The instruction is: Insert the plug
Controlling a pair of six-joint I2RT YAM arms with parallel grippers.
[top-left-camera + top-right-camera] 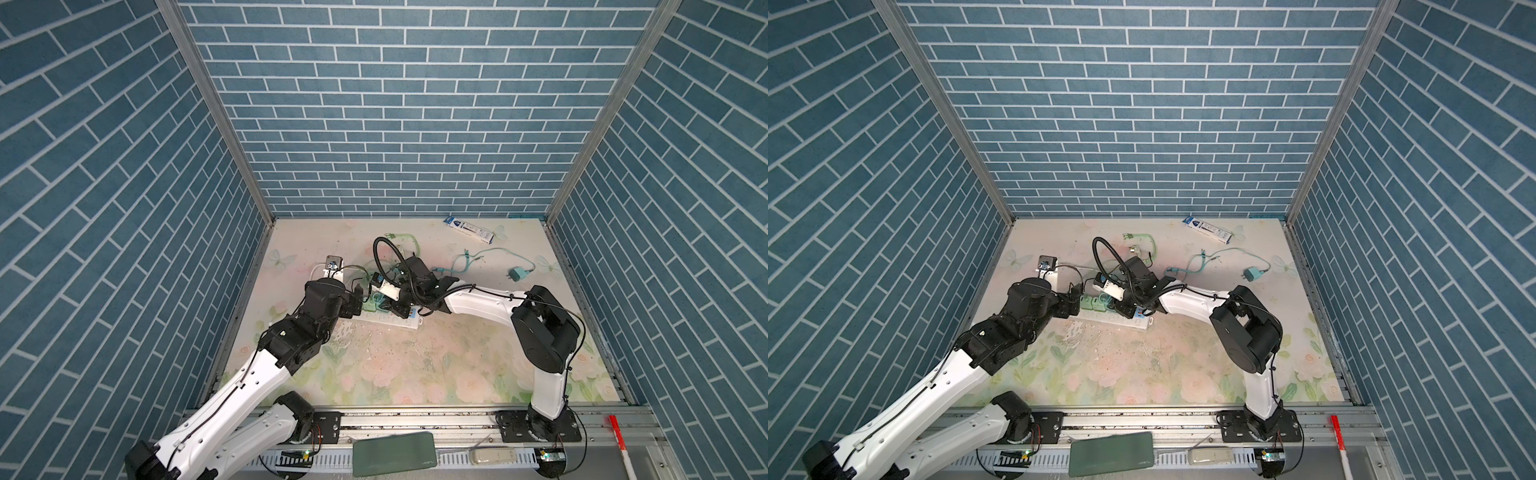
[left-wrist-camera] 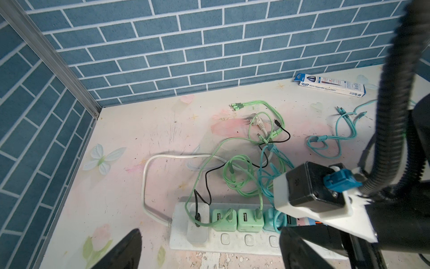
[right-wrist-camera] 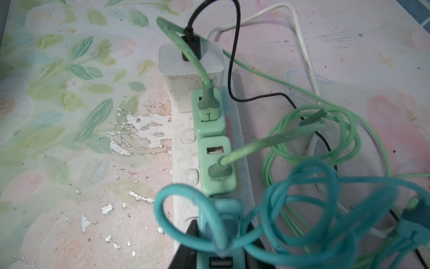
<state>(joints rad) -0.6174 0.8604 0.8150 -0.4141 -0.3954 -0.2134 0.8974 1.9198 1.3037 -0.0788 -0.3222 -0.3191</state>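
Note:
A white power strip (image 1: 409, 323) (image 2: 235, 244) (image 3: 183, 121) lies mid-table in both top views. On it stand a white charger (image 2: 197, 223) and two mint-green chargers (image 2: 221, 220) (image 3: 217, 167). Right beside them stands the teal plug (image 3: 229, 209) (image 2: 271, 221), its looped teal cable (image 3: 302, 186) mostly behind it. My right gripper (image 3: 222, 233) (image 1: 392, 307) is shut on the teal plug; how deep it sits in the strip I cannot tell. My left gripper (image 2: 209, 235) (image 1: 359, 305) hovers open over the strip's cord end, holding nothing.
Tangled green, black and teal cables (image 2: 256, 149) lie behind the strip. A second teal charger with its cable (image 1: 517, 273) lies at the right rear, and a pen box (image 1: 469, 228) near the back wall. Blue brick walls enclose three sides.

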